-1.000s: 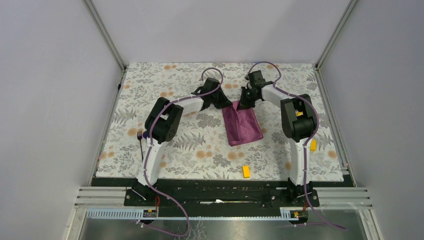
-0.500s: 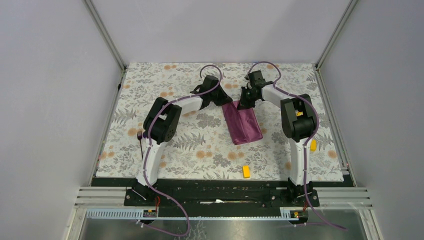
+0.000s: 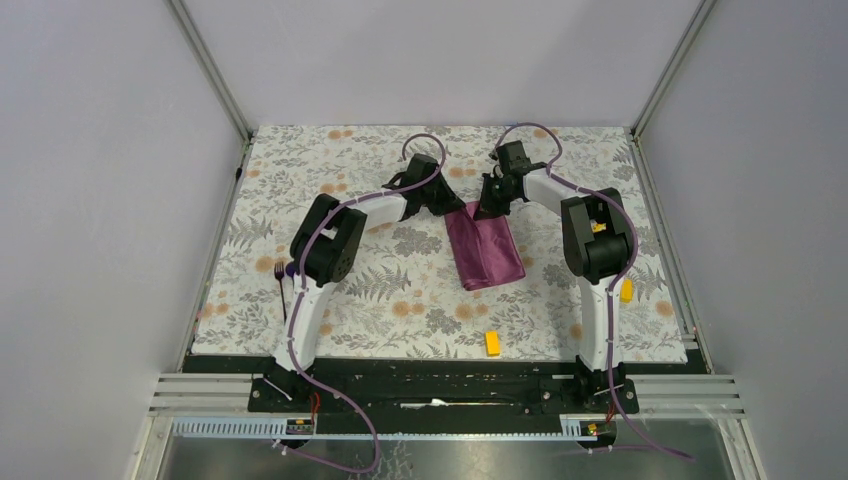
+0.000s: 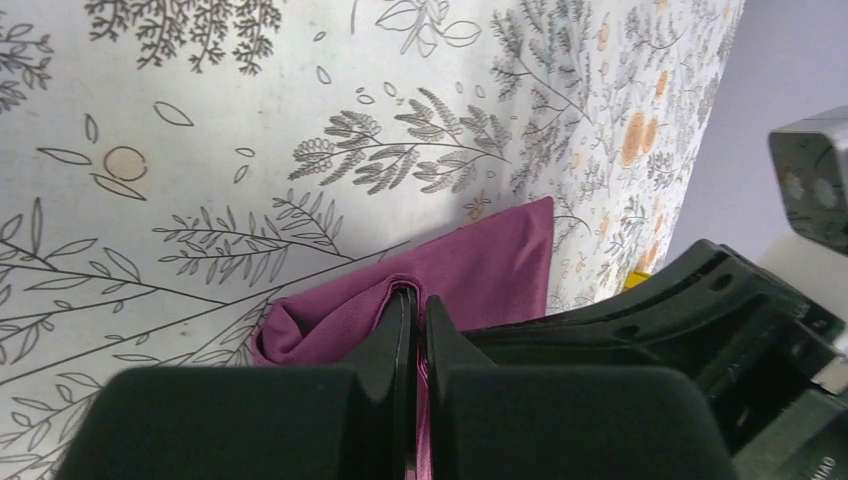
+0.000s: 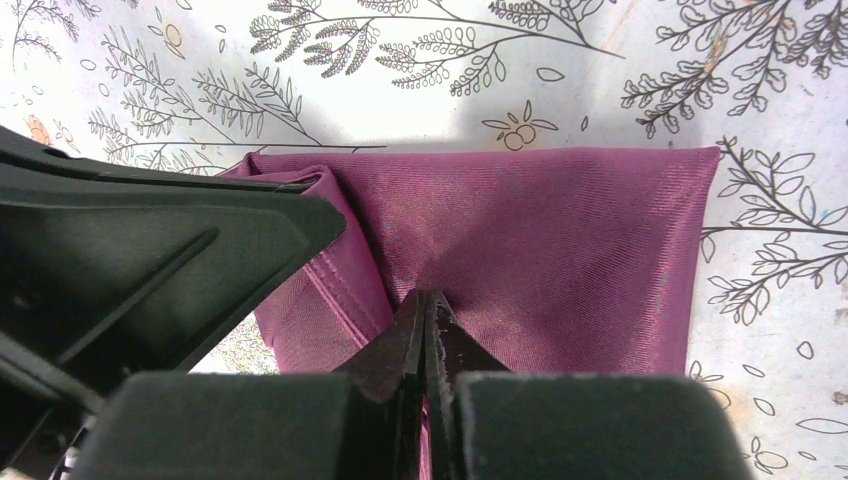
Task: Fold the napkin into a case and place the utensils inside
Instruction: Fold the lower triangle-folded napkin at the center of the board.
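The plum-purple napkin (image 3: 484, 250) lies folded as a band in the middle of the table, its far end lifted. My left gripper (image 3: 452, 207) is shut on the napkin's far left corner; in the left wrist view the cloth (image 4: 470, 270) wraps over the closed fingertips (image 4: 418, 300). My right gripper (image 3: 489, 208) is shut on the far edge; in the right wrist view the cloth (image 5: 560, 250) is pinched at the fingertips (image 5: 425, 300). A dark purple fork (image 3: 282, 285) lies at the left, partly behind my left arm. Another utensil is partly visible beside it.
A yellow block (image 3: 492, 343) lies near the front edge of the floral mat. Another yellow block (image 3: 626, 290) lies right of my right arm. Grey walls close the table on three sides.
The left gripper shifted slightly left and then back; the napkin's far end moved a little with it. The right arm is still.
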Motion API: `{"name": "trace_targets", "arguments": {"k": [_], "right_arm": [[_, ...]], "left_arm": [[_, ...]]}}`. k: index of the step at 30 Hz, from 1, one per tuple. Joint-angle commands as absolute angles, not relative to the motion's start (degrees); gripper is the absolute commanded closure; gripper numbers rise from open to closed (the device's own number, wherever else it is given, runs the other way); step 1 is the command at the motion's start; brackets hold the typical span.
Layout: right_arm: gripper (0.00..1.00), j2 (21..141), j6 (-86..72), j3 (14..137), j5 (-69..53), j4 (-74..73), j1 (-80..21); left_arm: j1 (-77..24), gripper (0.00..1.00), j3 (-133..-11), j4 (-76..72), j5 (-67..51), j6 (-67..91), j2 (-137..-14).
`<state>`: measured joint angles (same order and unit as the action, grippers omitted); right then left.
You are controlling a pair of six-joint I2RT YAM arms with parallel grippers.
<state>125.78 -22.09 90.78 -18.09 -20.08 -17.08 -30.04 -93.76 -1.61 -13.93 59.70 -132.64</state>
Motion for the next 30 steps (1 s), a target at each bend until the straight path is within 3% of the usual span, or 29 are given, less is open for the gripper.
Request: {"name": "trace_targets", "arguments": {"k": [1,4,9,13,15,21,26,30], "right_arm": [[1.00,127.87,-20.82,92.60,-17.40,-21.86,-16.94],[0.97,126.42,-20.68,94.23,-16.98,-23.83,-16.96],[0.70,117.26,-19.83,91.79,-13.67,-26.28,-17.75],[0.62,113.16,-21.05,85.72,-22.85,-22.59,-18.00],[0.66,113.49,-22.98,83.15,-28.17,-18.70,-17.97],[0.92,118.76,-23.73,83.66,-28.62,-16.39,-18.03],[0.97,122.71,-23.49,83.88,-22.59,-15.73,-18.02],[1.00,124.78,-22.81,84.24,-18.30,-16.63,-18.00]], "left_arm": [[-29.62,1.00,-95.94,-2.43,-13.88,58.62,-133.73],[-29.62,1.00,-96.31,-2.52,-13.27,58.58,-134.14],[-29.57,1.00,-96.00,-2.63,-12.92,58.90,-134.21],[-29.60,1.00,-95.90,-2.91,-13.05,59.36,-134.38],[-29.59,1.00,-95.89,-3.08,-13.25,59.62,-134.38],[-29.60,1.00,-96.32,-2.85,-14.05,59.88,-134.00],[-29.56,0.98,-97.64,-1.95,-15.11,59.77,-133.73],[-29.49,0.86,-98.24,-1.76,-16.75,59.77,-132.93]]}}
